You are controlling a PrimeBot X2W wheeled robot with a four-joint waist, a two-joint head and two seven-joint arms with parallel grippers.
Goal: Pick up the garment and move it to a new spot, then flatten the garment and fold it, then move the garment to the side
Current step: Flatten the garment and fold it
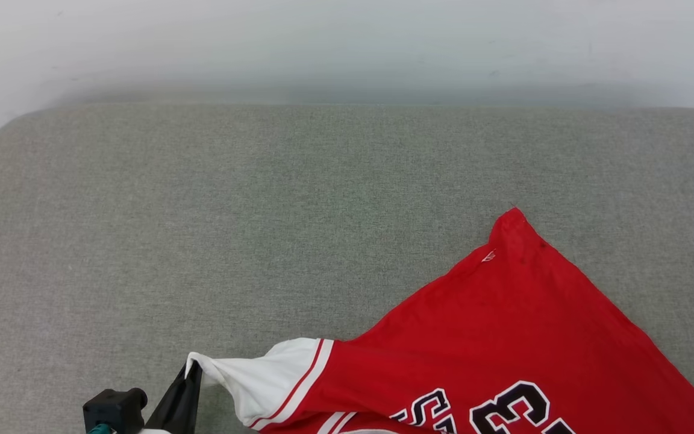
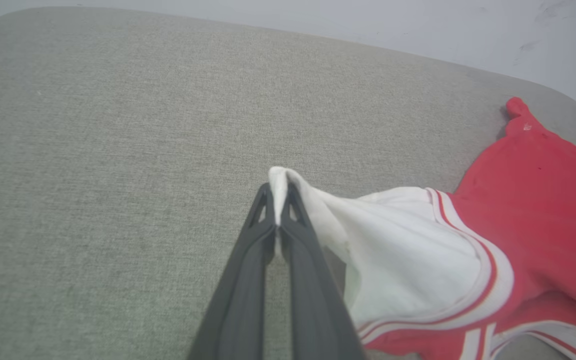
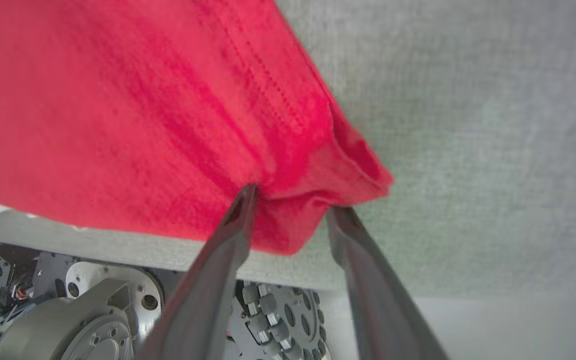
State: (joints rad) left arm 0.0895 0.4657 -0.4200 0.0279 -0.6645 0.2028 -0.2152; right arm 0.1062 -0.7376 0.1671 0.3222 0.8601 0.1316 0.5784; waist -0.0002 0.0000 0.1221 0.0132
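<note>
Noted at 5 o'clock of the head view: the garment (image 1: 503,313), laid on the grey padded surface (image 1: 262,211); the red body is spread slantwise, one corner pointed to 12 o'clock, the lettering face up at the near edge; the white sleeve (image 2: 408,240) is stretched toward 9 o'clock. On that sleeve's tip the left gripper (image 2: 279,192) is seen with jaws closed tight; cloth is pinched between the fingertips. The right gripper (image 3: 293,202) is seen with jaws parted; a bunched red hem corner (image 3: 318,200) lies between them, touching one finger, apparently not clamped.

The step is judged to be flattening, with placement roughly done. To be done well: the right jaws should be backed clear of the hem before any pull is made, lest the corner be dragged; the sleeve should be pulled low and gently toward 9 o'clock, so that slack at the shoulder is taken up without the body being shifted; the sleeve should be released only once it lies flat.
</note>
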